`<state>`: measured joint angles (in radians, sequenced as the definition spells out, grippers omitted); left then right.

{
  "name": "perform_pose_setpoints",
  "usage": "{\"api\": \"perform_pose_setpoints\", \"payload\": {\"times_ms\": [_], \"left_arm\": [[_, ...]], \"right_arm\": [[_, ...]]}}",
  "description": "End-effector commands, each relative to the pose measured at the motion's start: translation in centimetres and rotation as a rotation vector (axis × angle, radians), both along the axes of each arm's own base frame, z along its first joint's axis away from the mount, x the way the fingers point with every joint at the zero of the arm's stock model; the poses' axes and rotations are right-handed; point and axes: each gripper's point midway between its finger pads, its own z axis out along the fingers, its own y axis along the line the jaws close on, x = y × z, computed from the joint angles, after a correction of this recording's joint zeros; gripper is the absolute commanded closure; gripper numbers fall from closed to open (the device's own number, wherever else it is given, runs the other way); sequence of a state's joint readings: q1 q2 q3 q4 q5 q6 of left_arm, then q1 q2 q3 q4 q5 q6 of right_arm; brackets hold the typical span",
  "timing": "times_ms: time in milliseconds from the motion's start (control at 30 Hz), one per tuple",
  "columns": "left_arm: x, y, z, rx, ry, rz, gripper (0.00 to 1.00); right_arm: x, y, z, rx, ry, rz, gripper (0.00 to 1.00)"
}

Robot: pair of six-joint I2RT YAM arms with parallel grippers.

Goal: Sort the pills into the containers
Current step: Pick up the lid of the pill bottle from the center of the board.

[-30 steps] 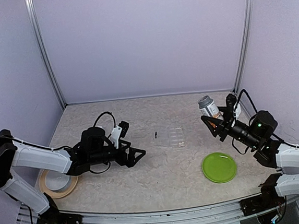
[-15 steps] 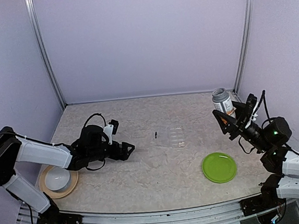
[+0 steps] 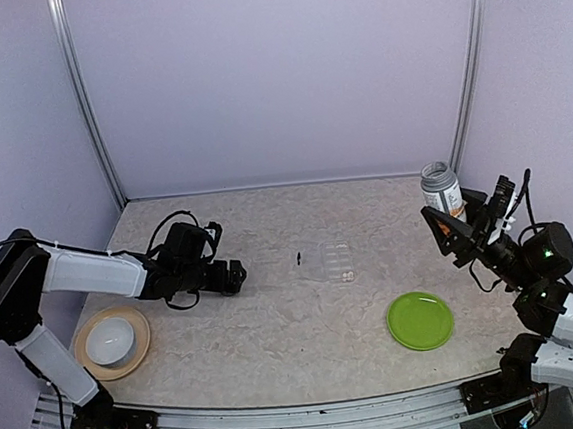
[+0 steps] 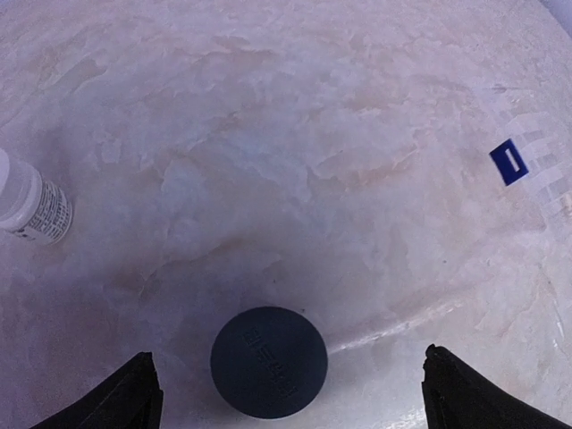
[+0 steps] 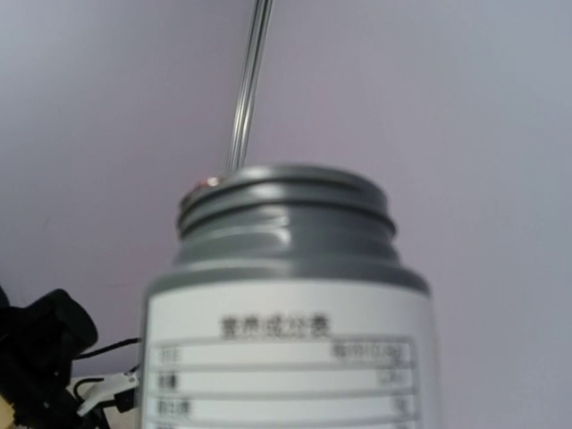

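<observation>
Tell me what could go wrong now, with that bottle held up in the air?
1. The right gripper holds the bottle high above the table, near its far right corner; a slip would drop it.
2. Its neck looks uncapped, so tipping might spill whatever is inside.
3. The open left gripper hovers over a dark cap, with a small vial nearby that it might knock.

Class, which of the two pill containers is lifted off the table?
The large labelled bottle, in the right gripper; the small vial rests on the table.
</observation>
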<state>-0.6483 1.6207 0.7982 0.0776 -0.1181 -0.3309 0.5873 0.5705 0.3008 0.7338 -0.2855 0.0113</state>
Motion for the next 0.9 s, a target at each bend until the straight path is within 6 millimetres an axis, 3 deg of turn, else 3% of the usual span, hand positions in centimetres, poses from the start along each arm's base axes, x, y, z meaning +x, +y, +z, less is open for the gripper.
{"api": "perform_pose_setpoints", "payload": {"times_ms": [0, 133, 433, 867], "left_arm": [[0.2, 0.6, -1.5, 0.059, 0.064, 0.019, 0.01], [0.4, 0.2, -1.9, 0.066, 0.08, 0.012, 0.02], [0.5, -0.2, -2.4, 0.112, 0.092, -0.004, 0.15], [0.5, 0.0, -3.3, 0.209, 0.077, 0.02, 0.21]], "right_arm": [[-0.3, 0.2, -0.5, -0.012, 0.024, 0.013, 0.98], [0.0, 0.5, -1.0, -0.022, 0.043, 0.024, 0.98], [0.4, 0.9, -1.6, -0.03, 0.067, 0.03, 0.98], [0.8, 1.0, -2.1, -0.037, 0.086, 0.027, 0.98]]}}
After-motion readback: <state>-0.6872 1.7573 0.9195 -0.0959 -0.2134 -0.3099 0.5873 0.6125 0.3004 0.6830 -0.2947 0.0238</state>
